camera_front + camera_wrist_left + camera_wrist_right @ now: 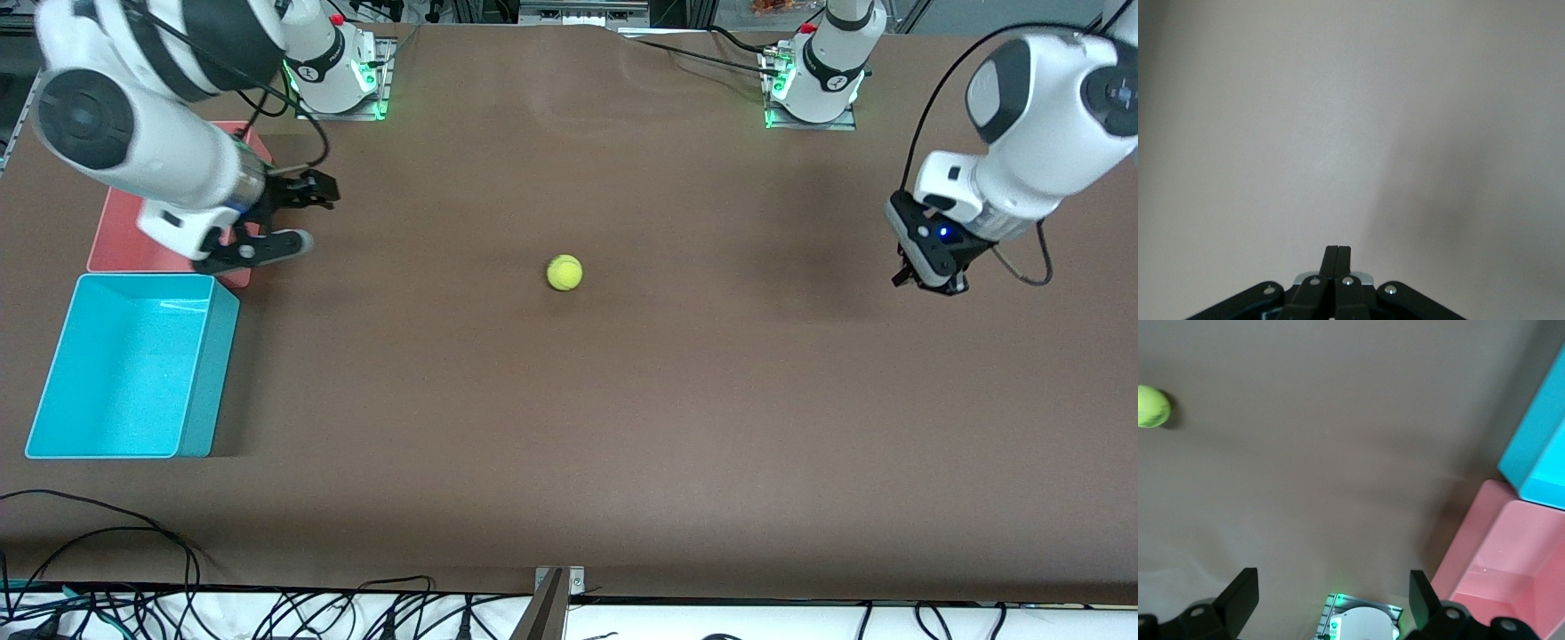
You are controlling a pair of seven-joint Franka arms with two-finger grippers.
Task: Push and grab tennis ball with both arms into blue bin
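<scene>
Tennis ball point(564, 272) alone on bare brown table point(622, 400), about midway between both arms' ends, touching nothing; also visible in right wrist view point(1151, 406), well apart from that arm's fingers point(1239, 594).

Left gripper point(925, 280) up over bare tabletop toward left arm's end, fingers point(1336, 259) pressed flat together, nothing between them. Only plain table surface underneath in left wrist view.

Right gripper point(298, 218) over edge of pink bin point(120, 240), at right arm's end, jaws spread wide, holding nothing.

Blue bin point(196, 373) at right arm's end of table, nearer to front camera than pink bin and just beside it, corners close. Both bins partly visible in right wrist view: blue bin point(1538, 447), pink bin point(1498, 547).
</scene>
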